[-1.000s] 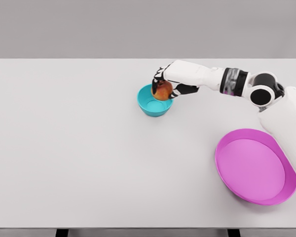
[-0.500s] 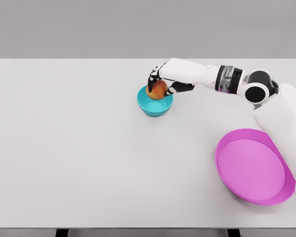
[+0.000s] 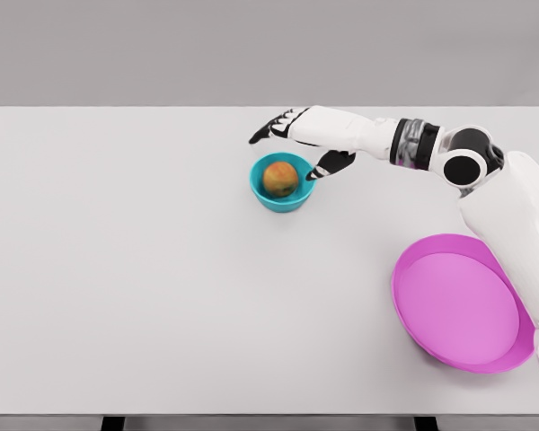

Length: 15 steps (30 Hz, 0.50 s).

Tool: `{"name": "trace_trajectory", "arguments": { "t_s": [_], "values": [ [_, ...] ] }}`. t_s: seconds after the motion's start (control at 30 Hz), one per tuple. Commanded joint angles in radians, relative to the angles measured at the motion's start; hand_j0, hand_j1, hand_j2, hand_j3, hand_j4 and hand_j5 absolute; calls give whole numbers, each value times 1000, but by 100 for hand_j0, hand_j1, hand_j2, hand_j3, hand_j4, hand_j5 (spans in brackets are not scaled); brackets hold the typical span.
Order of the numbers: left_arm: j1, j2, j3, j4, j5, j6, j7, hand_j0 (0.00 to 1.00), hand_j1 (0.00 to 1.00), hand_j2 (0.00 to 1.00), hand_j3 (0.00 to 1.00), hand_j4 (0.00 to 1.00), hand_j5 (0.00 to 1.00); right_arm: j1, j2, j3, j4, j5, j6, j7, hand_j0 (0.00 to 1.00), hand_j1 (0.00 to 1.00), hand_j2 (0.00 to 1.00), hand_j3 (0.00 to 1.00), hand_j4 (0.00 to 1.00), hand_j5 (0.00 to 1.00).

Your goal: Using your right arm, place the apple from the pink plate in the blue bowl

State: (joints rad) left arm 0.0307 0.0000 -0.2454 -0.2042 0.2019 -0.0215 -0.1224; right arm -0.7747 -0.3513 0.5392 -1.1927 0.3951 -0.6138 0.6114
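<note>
Near the middle of the frame, a bit above center, the apple (image 3: 280,179) sits inside the blue bowl (image 3: 261,191) on the white bench (image 3: 162,287). Just above the bowl, the right robot hand (image 3: 296,144) has its fingers spread wide and holds nothing. Its white arm comes in from the right side. At the lower right, the pink plate (image 3: 463,303) lies well apart from the bowl.

Colours we see on the white table (image 3: 144,269)

We see a red-and-orange apple (image 3: 280,179) in a teal-blue bowl (image 3: 262,191), a plain pink plate (image 3: 463,303) near right, and a white right hand (image 3: 298,144) with black fingers (image 3: 265,132); the wall behind is grey.
</note>
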Motion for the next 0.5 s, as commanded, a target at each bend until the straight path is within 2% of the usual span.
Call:
{"name": "trace_trajectory", "arguments": {
  "t_s": [0.0, 0.13, 0.2, 0.23, 0.27, 0.33, 0.43, 0.47],
  "values": [
    [0, 0, 0, 0, 1, 0, 0, 100, 100, 100, 100, 100, 100, 0, -2, -2, -2, -7, 3, 0, 100, 100, 100, 100, 100, 100],
    [0, 0, 0, 0, 1, 0, 0, 100, 100, 100, 100, 100, 100, -9, -18, -10, -27, -9, 3, 0, 100, 100, 100, 100, 100, 100],
    [0, 0, 0, 0, 1, 0, 0, 100, 100, 100, 100, 100, 100, -12, -74, -15, -47, -19, 3, 0, 100, 100, 100, 100, 100, 100],
    [0, 0, 0, 0, 1, 0, 0, 100, 100, 100, 100, 100, 100, -9, -121, -34, -85, -22, 3, 0, 100, 100, 100, 100, 100, 100],
    [0, 0, 0, 0, 1, 0, 0, 100, 100, 100, 100, 100, 100, -5, -136, -51, -97, -24, 3, 0, 100, 100, 100, 100, 100, 100],
    [0, 0, 0, 0, 1, 0, 0, 100, 100, 100, 100, 100, 100, 12, -212, -129, -120, -44, 3, 0, 100, 100, 100, 100, 100, 100],
    [0, 0, 0, 0, 1, 0, 0, 100, 100, 100, 100, 100, 100, 86, -222, -254, -127, -91, 3, 0, 100, 100, 100, 100, 100, 100],
    [0, 0, 0, -1, 1, 0, 0, 100, 100, 100, 100, 100, 100, 100, -224, -274, -150, -116, 3, 0, 100, 100, 100, 100, 100, 100]
  ]
}}
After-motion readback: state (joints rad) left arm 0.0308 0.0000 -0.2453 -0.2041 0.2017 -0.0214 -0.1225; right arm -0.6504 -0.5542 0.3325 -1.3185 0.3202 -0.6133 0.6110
